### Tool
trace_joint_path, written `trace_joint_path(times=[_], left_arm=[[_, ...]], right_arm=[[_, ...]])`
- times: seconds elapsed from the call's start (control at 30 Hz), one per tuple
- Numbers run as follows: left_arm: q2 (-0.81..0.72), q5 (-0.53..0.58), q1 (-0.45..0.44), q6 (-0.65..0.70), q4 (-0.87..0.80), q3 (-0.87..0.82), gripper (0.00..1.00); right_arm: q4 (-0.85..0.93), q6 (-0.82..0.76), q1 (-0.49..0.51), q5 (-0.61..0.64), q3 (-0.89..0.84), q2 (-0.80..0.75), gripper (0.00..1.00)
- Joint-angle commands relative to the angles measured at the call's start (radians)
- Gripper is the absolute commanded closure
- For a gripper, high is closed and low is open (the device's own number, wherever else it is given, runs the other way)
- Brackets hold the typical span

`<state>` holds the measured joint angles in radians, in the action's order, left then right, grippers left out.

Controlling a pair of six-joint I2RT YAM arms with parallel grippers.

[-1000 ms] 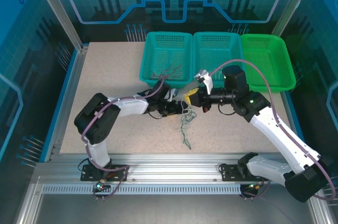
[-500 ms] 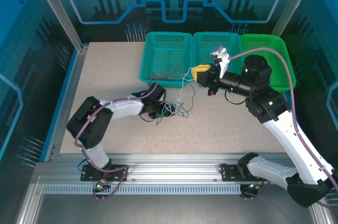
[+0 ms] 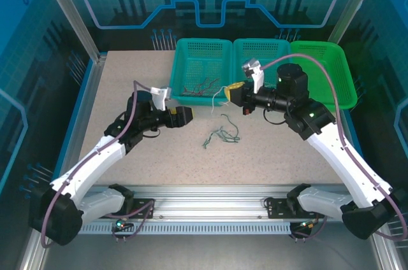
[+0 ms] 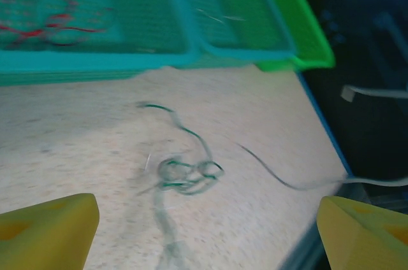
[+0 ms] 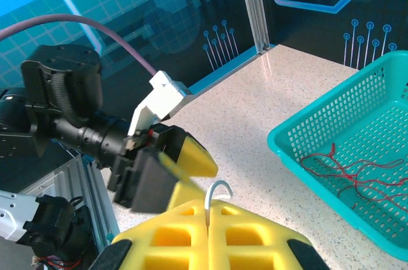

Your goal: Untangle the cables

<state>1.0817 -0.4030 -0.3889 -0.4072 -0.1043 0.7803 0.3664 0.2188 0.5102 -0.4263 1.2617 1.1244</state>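
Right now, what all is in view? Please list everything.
table: 1, speckled beige, centre
teal baskets: 2, teal, far edge
green basket: 1, green, right of them
red cables: a few, red, in left teal basket
green cables: one tangle, dark green, mid-table
whitish cable: 1, whitish, hanging from right jaws
left jaws: yellow, open, left of the tangle
right jaws: yellow, shut on whitish cable

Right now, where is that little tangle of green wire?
In the top view the green wire tangle lies loose on the table, near its middle, a little in front of the teal basket holding red wires.
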Motion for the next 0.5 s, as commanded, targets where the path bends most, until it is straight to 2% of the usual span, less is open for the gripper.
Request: trace_joint_path(times=[0.0,0.13,0.37,0.47], left_arm=[[0.017,-0.195,-0.059,0.17,-0.009,-0.032,0.1],[0.118,-0.231,-0.09,0.143,0.001,-0.01,0.07],[0.22,-0.097,-0.15,0.218,-0.017,-0.067,0.04],[0.273,-0.048,-0.201,0.251,-0.092,-0.044,0.05]], right_arm=[[0.01,0.007,0.012,-0.018,-0.006,0.016,1.0],[0.029,0.011,0.012,-0.032,0.013,0.033,1.0],[0.011,0.038,0.012,-0.031,0.024,0.028,1.0],[0.014,0.046,0.013,-0.023,0.034,0.023,1.0]])
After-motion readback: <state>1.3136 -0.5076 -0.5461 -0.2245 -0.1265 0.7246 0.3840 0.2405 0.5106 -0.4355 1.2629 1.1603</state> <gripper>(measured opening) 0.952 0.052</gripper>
